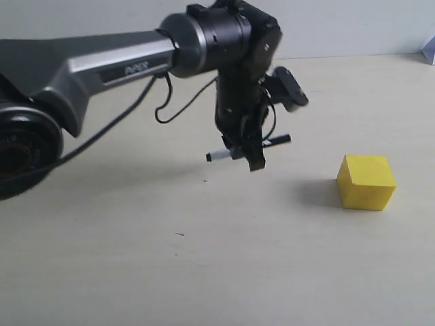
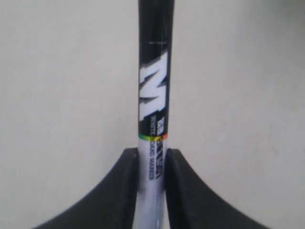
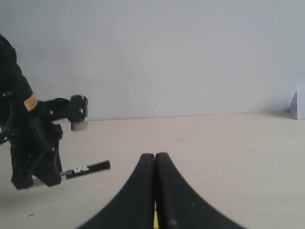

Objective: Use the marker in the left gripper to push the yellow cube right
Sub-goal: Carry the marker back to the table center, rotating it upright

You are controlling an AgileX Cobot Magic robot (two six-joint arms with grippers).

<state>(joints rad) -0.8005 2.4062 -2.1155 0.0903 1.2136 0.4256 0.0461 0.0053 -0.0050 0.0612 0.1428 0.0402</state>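
Note:
My left gripper (image 1: 248,153) hangs a little above the pale table, shut on the marker (image 1: 277,141). The marker lies crosswise in the jaws, its black cap pointing toward the yellow cube (image 1: 367,181). The cube rests on the table, to the right of the cap and lower, with a clear gap between them. In the left wrist view the fingers (image 2: 125,191) pinch the white barrel of the marker (image 2: 153,95). My right gripper (image 3: 155,156) is shut with nothing held; a thin strip of the yellow cube (image 3: 155,220) shows low between its fingers. That view also shows the marker (image 3: 88,168) in the left gripper (image 3: 40,174).
A pale wall (image 1: 353,27) closes the back of the table. A small white and blue object (image 1: 429,49) sits at the far right edge. The left arm (image 1: 81,68) and its cables (image 1: 136,102) span the left half of the scene.

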